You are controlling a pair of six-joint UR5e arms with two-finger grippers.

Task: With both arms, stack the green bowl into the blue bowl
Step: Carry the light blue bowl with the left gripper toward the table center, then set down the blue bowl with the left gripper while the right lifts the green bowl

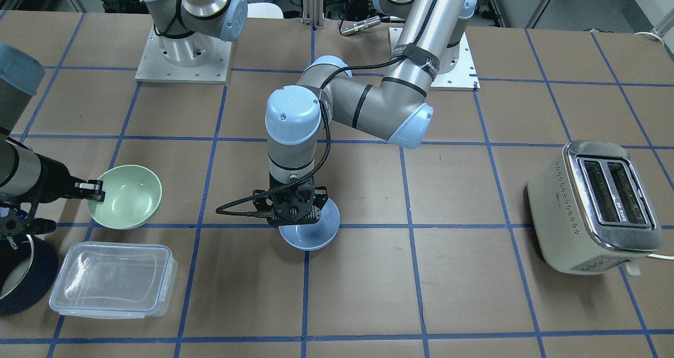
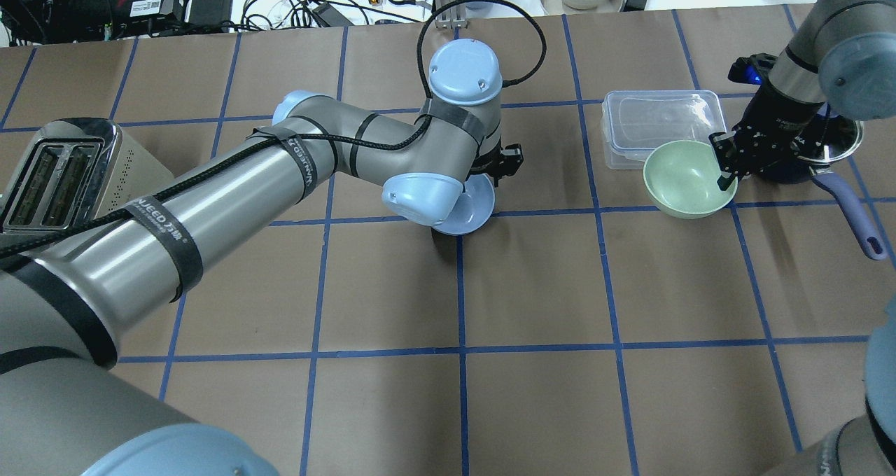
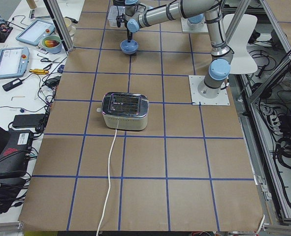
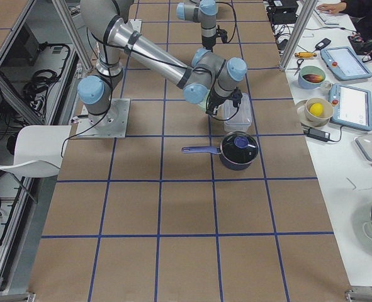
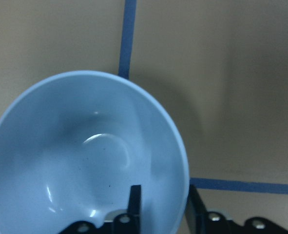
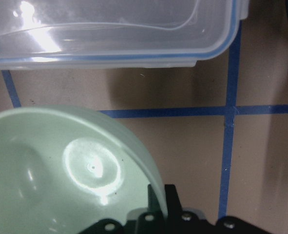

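Observation:
The blue bowl [image 1: 310,237] is near the table's middle and looks tilted. My left gripper [image 5: 163,195] is opening at its rim, one finger [image 5: 135,202] inside and one outside; the wrist view shows the bowl's empty inside [image 5: 85,156]. The green bowl [image 1: 126,196] is to the robot's right, beside a clear container. My right gripper [image 1: 97,190] is shut on its rim, one finger [image 6: 172,200] outside the wall. In the overhead view the green bowl [image 2: 686,178] and the blue bowl [image 2: 469,210] are about one grid square apart.
A clear plastic lidded container [image 2: 661,122] lies just beyond the green bowl. A dark blue saucepan [image 2: 805,161] with a handle [image 2: 850,210] sits under my right wrist. A toaster [image 1: 597,205] stands far on the robot's left side.

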